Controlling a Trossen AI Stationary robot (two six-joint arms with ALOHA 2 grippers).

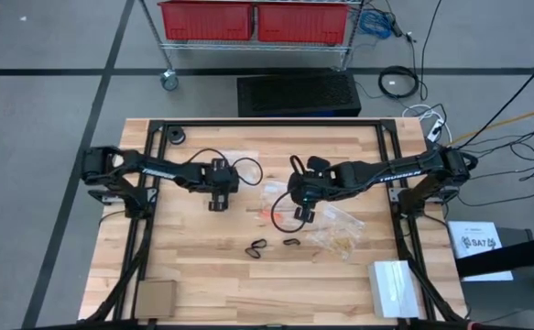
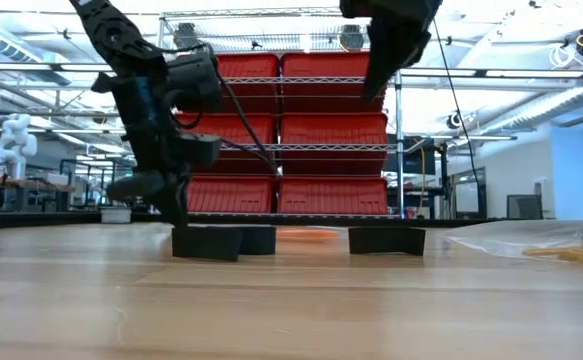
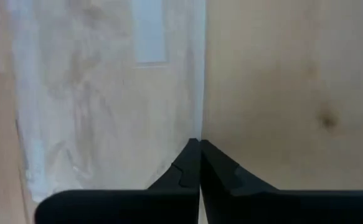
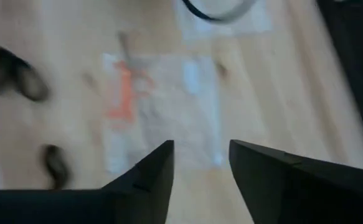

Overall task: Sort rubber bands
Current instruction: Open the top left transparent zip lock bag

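My left pincer (image 3: 200,163) is clenched at the edge of a clear bag (image 3: 106,93). My right pincer (image 4: 201,163) hangs parted over another bag holding orange-red rubber bands (image 4: 124,93) (black ones (image 1: 257,247) lie loose nearby).

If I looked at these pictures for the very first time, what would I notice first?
Probably the two dark robot arms reaching toward each other over the wooden table. The left gripper is shut at the edge of a clear plastic bag, and the right gripper hangs open above another clear bag with orange-red rubber bands. Black rubber bands lie on the table nearer the front edge, and big red bins sit on a shelf behind.
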